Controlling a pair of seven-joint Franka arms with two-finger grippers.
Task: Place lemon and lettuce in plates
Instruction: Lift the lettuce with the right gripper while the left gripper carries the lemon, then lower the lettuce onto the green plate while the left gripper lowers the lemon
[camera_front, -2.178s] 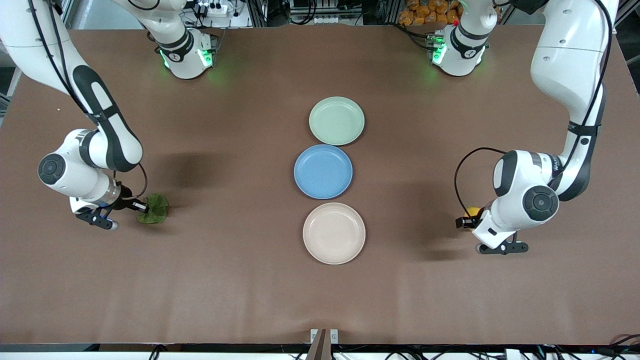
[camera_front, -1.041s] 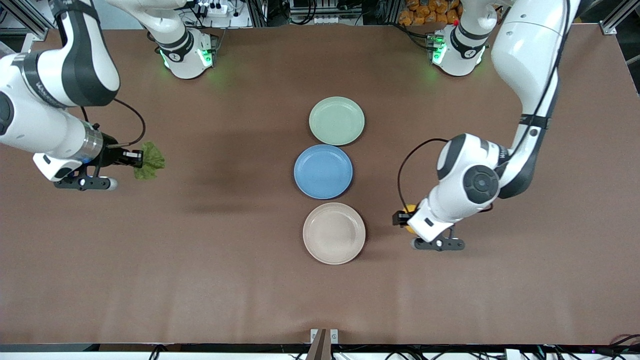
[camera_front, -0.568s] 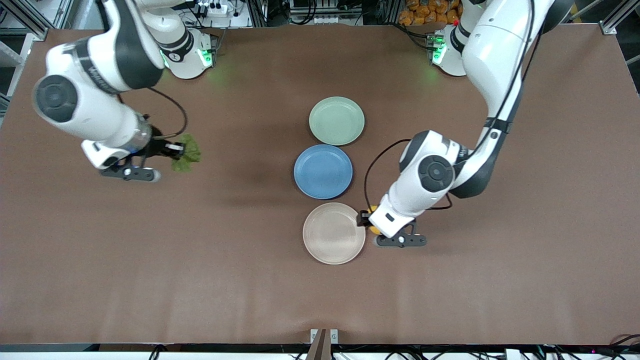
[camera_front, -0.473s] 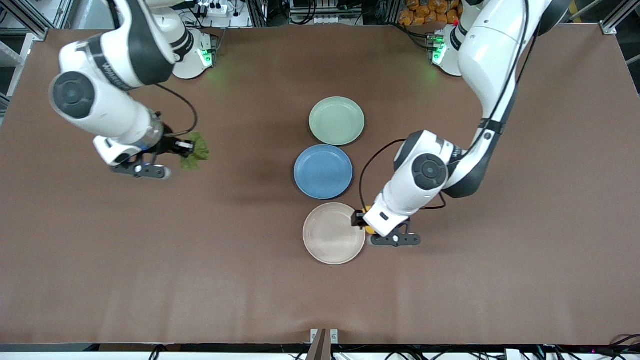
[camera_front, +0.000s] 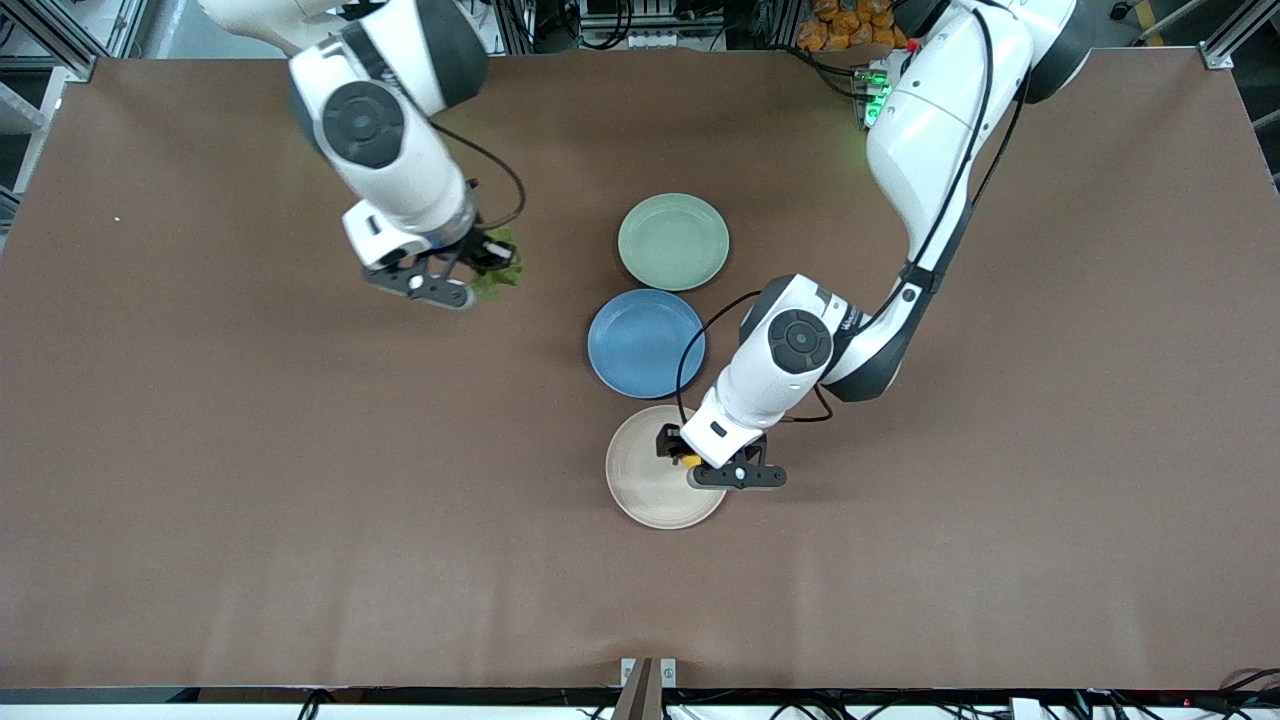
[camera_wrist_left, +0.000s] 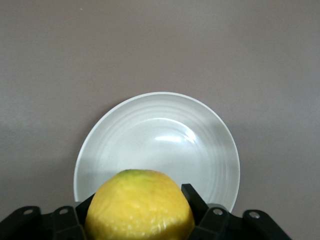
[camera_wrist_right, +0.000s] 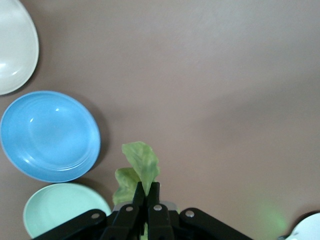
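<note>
Lemon (camera_wrist_left: 139, 205) is sitting clenched in the left claw (camera_front: 678, 458), which is hanging over the beige-pink plate (camera_front: 645, 487), above the part of its rim toward the left arm's end of the table (camera_front: 300, 520). In the left wrist view the fruit is showing bright yellow, smooth and rounded, with a faint green tinge on top, and the black fingers (camera_wrist_left: 197, 202) are pressing against both its sides; the plate's shallow ringed well is lying open under it.

The lettuce (camera_front: 497, 270) is hanging pinched in the right claw (camera_front: 480, 262), which is up over bare table beside the mint green plate (camera_front: 673, 241), toward the right arm's end. In the right wrist view the leaf (camera_wrist_right: 140, 167) is showing pale green, wrinkled and ruffled, sticking out past the closed fingertips (camera_wrist_right: 147, 192).

The three plates are lying in a row down the middle of the table: the mint one farthest from the front camera, a blue plate (camera_front: 646, 343) between, the beige-pink one nearest. The table is wearing a plain brown covering with soft shadows under both arms. Along its edge by the robot bases, green lights are glowing, and cables and racks are standing there.
</note>
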